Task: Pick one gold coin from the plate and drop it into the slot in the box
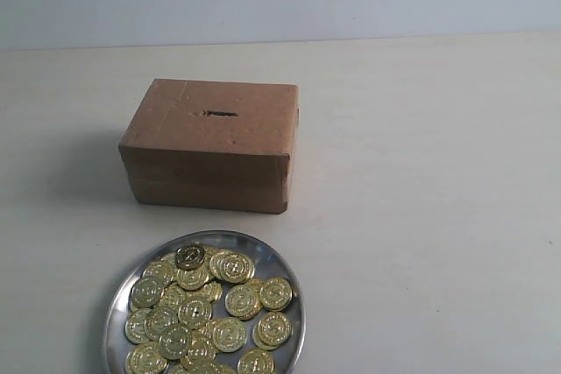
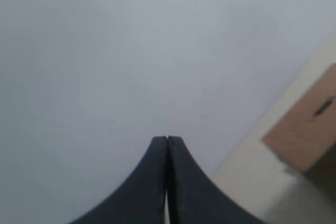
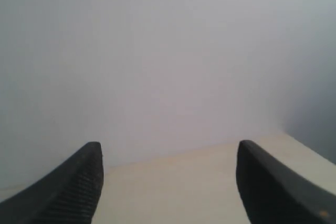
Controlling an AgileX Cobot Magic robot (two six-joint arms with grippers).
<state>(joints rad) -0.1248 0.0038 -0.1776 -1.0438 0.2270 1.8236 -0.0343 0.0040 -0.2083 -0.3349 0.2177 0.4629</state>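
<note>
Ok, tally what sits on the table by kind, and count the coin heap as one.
Brown cardboard box: 1
Silver metal plate: 1
Heap of gold coins, on the plate: 1
Total: 3

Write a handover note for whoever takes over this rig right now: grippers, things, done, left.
Left gripper: shut, nothing between the fingers.
Right gripper: open, empty.
Neither shows in the exterior view.
Box: on the table, slot in its top face.
Plate: nearer the camera than the box, apart from it, heaped with gold coins.
Done: no coin is held.
Left: pick one coin and drop it in the slot.
</note>
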